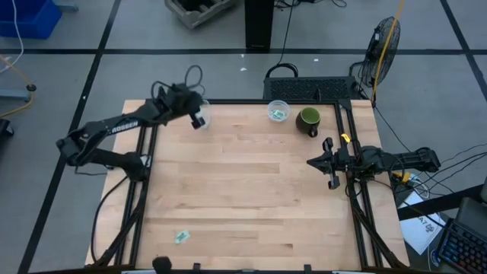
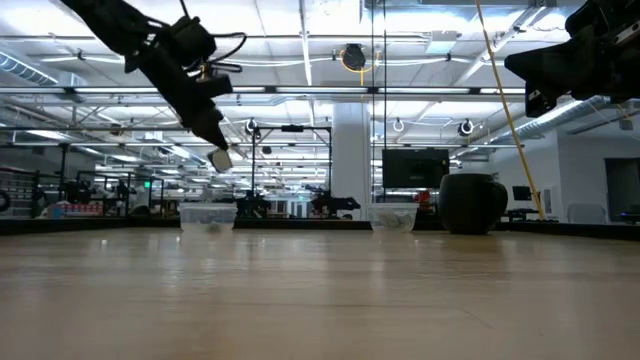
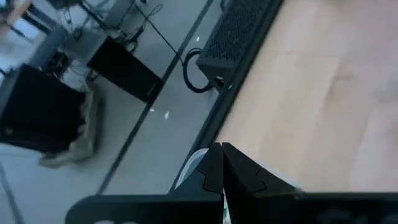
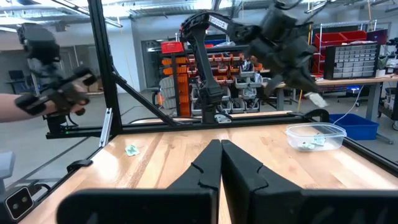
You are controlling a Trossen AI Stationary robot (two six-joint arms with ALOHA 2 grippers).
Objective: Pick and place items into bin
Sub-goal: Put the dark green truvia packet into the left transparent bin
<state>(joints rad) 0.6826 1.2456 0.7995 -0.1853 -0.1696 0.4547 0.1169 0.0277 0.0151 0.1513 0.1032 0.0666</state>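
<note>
My left gripper (image 1: 199, 119) is raised over the table's far left corner, shut on a pale packet (image 2: 222, 157), also seen as a packet (image 4: 315, 99) in the right wrist view. It hangs above a clear bin (image 2: 208, 215) that holds packets (image 4: 311, 143). A second clear bin (image 1: 278, 111) with green packets stands at the far edge. One mint packet (image 1: 181, 237) lies flat near the table's near left corner. My right gripper (image 1: 329, 164) waits shut, raised at the table's right side. My left gripper pinches the pale packet (image 2: 224, 158) between its two fingertips, slanting down from above. The packet is lifted clear of the table and juts out below the fingers over the clear bin. Which edge of it the fingers have cannot be told.
A dark green mug (image 1: 308, 120) stands beside the second bin at the far right. The black frame rails (image 1: 144, 190) run along both table sides. A person's hand (image 4: 53, 93) with a controller shows beyond the table's near edge. Bare wood (image 1: 251, 183) fills the middle.
</note>
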